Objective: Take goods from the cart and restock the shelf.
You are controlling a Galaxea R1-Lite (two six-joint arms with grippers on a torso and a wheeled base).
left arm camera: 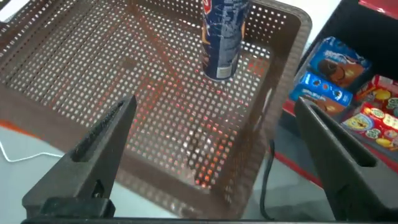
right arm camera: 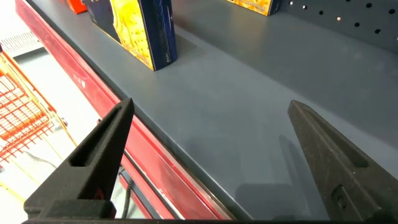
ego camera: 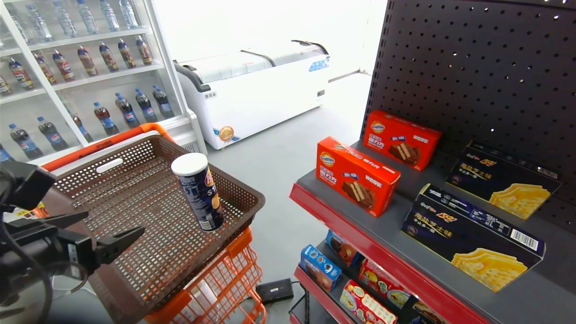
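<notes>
Head: left gripper (ego camera: 114, 223) spread, empty, at near rim of basket (ego camera: 135, 193) on cart (ego camera: 225, 279); chip can (ego camera: 200, 191) upright beyond it; freezer (ego camera: 256, 90), drinks cooler (ego camera: 90, 67) on grey floor (ego camera: 288, 157) behind | Left wrist: chip can ahead, by far wall | Right wrist: right gripper (right arm camera: 210, 104) spread, empty, above grey shelf (right arm camera: 249, 124); box (right arm camera: 140, 31) beyond.

Brightly lit corner of a small shop

A glass-fronted drinks cooler (ego camera: 112, 73) with white shelves stands at the left, with clear water bottles (ego camera: 85, 15) on its top row and dark cola bottles (ego camera: 127, 110) on the rows below. Just beside it, against the pale back wall (ego camera: 225, 22), sits a white chest freezer (ego camera: 261, 103) with curved sliding lids. The grey floor (ego camera: 279, 166) is smooth, and a flat black box (ego camera: 274, 290) with a cable lies on it. Strong light washes out the wall.
</notes>
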